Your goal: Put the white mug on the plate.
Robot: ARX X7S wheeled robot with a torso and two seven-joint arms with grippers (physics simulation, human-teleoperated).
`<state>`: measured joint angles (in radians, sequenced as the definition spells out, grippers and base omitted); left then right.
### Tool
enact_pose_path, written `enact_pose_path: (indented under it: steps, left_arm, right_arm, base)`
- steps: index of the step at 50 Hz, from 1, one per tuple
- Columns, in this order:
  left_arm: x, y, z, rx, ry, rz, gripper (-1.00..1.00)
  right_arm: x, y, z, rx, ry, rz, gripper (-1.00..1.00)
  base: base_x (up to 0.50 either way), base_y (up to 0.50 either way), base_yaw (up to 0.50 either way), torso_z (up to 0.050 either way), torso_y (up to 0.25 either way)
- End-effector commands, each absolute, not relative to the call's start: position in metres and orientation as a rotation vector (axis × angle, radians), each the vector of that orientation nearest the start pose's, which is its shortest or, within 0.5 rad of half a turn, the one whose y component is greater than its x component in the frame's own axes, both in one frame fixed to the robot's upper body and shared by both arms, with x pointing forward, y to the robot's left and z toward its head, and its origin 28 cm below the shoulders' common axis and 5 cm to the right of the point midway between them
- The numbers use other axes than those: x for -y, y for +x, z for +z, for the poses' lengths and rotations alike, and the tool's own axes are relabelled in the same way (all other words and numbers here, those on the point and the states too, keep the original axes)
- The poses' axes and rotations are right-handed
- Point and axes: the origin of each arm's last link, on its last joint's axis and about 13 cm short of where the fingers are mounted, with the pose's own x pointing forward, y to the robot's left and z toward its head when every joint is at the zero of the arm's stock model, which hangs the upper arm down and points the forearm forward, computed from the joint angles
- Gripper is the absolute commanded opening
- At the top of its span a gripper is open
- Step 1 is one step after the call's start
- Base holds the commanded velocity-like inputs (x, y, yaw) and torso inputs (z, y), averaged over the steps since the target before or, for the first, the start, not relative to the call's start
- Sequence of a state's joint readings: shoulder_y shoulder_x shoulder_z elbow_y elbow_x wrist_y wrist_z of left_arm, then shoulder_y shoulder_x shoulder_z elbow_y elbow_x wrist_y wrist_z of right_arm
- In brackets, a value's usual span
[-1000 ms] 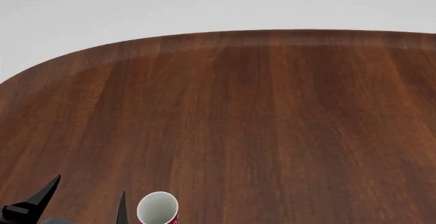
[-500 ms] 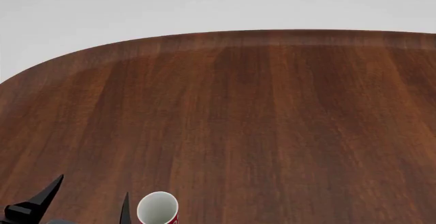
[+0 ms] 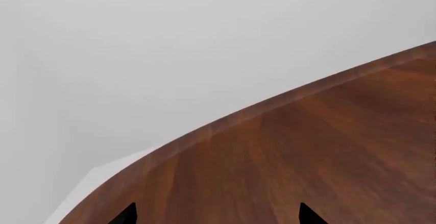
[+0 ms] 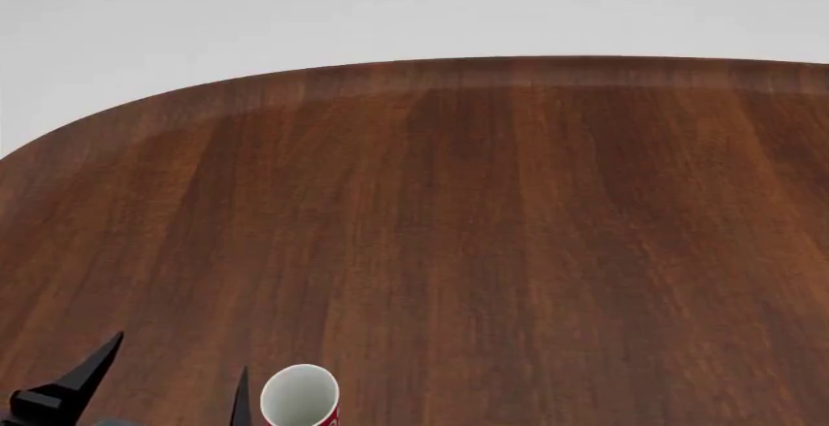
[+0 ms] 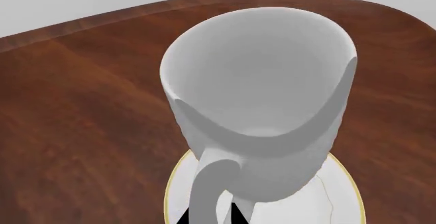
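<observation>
Much is cut off. In the head view only the two dark fingertips of the left gripper (image 4: 162, 379) are seen at 7 o'clock, spread apart with nothing between them; beside them a red mug (image 4: 301, 399) is cropped at the lower edge. The right gripper (image 5: 208, 215) is shown only as dark tips under the handle, so its jaw state cannot be told. Against the earlier head frames, the left tips are seen shifted slightly; the red mug is unmoved. The mug (image 5: 262, 106), plain glossy white with a loop handle, is seen upright over the plate (image 5: 340, 193), gold-rimmed, on the table (image 4: 518, 232); contact cannot be judged.
</observation>
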<state>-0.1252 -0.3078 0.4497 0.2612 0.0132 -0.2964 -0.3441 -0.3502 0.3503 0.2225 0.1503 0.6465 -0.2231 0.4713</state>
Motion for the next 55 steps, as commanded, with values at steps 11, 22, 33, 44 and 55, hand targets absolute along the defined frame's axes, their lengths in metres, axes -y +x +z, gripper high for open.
enact_pose_path:
  steps: [11, 22, 33, 44, 55]
  left_arm:
    - [-0.187, 0.217, 0.060, 0.087, 0.345, -0.087, 1.00]
    - [-0.187, 0.215, 0.060, 0.086, 0.345, -0.087, 1.00]
    - [-0.187, 0.215, 0.060, 0.088, 0.346, -0.089, 1.00]
    - [-0.186, 0.214, 0.061, 0.091, 0.346, -0.093, 1.00]
    - [-0.186, 0.213, 0.061, 0.090, 0.347, -0.092, 1.00]
  right_arm:
    - [0.235, 0.110, -0.034, -0.214, 0.186, -0.810, -1.00]
    - [0.236, 0.109, -0.038, -0.227, 0.189, -0.812, -1.00]
    - [0.236, 0.108, -0.044, -0.234, 0.202, -0.818, -1.00]
    - [0.236, 0.109, -0.050, -0.245, 0.210, -0.817, -1.00]
    - [0.235, 0.111, -0.055, -0.257, 0.219, -0.814, -1.00]
  base:
    - [0.00, 0.00, 0.00, 0.000, 0.000]
    - [0.00, 0.00, 0.00, 0.000, 0.001]
    - [0.00, 0.00, 0.00, 0.000, 0.000]
    - [0.00, 0.00, 0.00, 0.000, 0.000]
    - [0.00, 0.00, 0.00, 0.000, 0.000]
